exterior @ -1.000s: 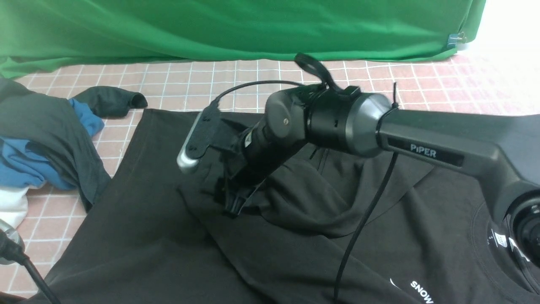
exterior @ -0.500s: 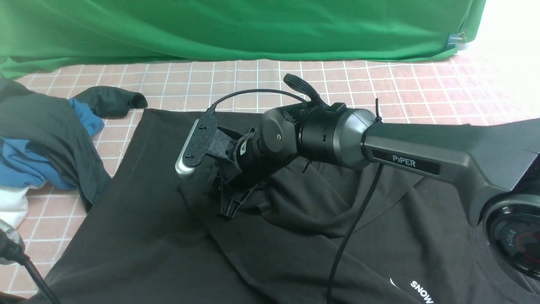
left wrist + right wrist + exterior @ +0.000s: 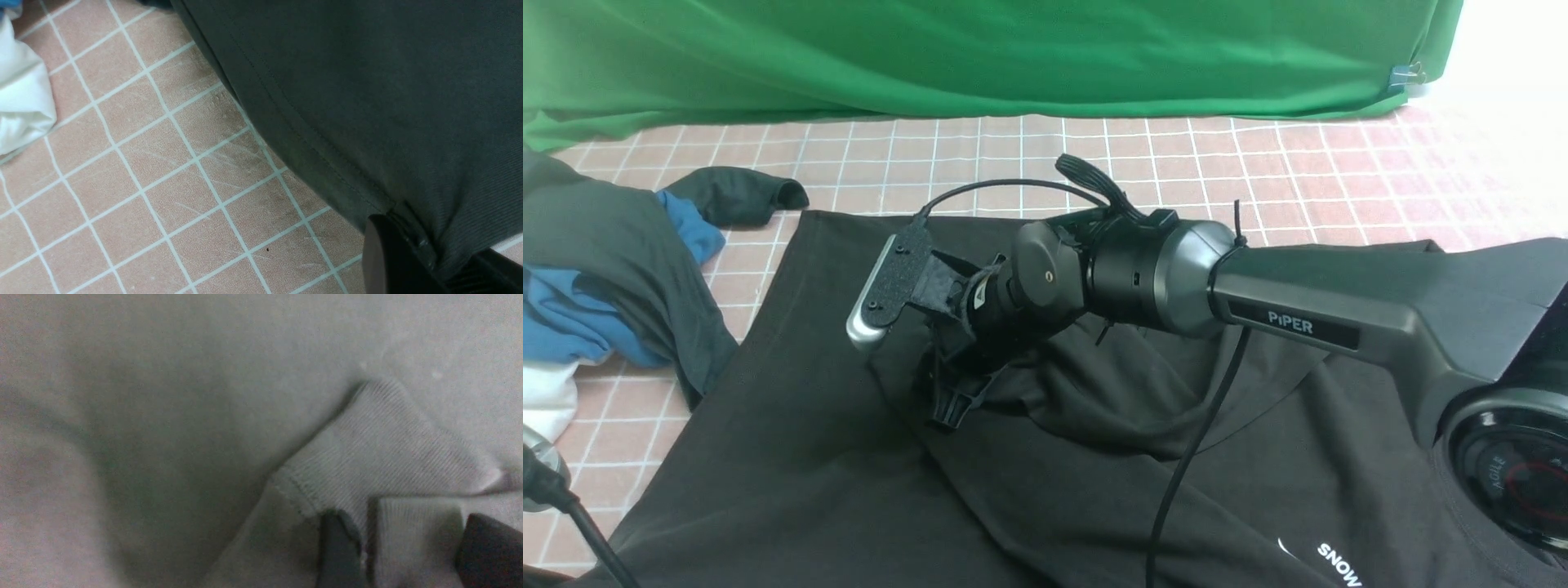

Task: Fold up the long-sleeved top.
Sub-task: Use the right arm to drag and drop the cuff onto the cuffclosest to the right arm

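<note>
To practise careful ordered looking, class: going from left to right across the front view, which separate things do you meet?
blue top → wrist camera → PIPER label → blue clip

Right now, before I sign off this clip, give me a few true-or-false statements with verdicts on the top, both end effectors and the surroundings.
1. The right end effector is down at the ribbed cuff of the long-sleeved top. True.
2. The left end effector hangs wide open over bare tiles. False: it is shut on the top's hem.
3. The backdrop is blue. False: it is green.
4. A clothing pile of grey, blue and white lies to the robot's left of the top. True.
5. The top is folded into a small square. False: it lies mostly spread out.
</note>
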{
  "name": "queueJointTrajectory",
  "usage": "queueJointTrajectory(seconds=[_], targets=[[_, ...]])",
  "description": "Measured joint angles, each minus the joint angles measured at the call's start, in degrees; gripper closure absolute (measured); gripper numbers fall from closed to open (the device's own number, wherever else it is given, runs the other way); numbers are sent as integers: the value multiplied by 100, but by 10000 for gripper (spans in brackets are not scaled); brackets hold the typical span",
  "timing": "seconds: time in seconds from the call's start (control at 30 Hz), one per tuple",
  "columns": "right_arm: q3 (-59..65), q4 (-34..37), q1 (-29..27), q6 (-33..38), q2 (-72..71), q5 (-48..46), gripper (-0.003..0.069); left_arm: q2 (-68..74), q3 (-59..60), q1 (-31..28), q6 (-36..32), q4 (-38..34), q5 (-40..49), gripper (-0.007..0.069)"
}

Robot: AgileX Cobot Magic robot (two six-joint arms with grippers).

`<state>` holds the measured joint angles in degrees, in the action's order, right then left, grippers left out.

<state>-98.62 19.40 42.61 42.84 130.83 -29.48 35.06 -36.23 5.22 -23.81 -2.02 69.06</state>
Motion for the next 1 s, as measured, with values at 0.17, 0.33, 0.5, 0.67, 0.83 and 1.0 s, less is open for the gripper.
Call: queueJointTrajectory(seconds=[0.17, 0.33, 0.5, 0.67, 0.83, 1.0], targets=[[0, 18, -110, -127, 0, 32, 381, 0, 0, 0, 0, 0, 6, 575], [-6, 18, -145, -145, 0, 42, 485, 0, 0, 0, 0, 0, 6, 575], [-6, 18, -145, -145, -27, 7, 566, 0, 0, 0, 0, 0, 34, 575], [0, -10, -145, -145, -278, -64, 566, 0, 0, 0, 0, 0, 70, 575], [0, -22, -145, -107, -653, -249, 566, 0, 0, 0, 0, 0, 83, 575], [0, -21, -96, -11, -1055, -668, 566, 0, 0, 0, 0, 0, 89, 575]])
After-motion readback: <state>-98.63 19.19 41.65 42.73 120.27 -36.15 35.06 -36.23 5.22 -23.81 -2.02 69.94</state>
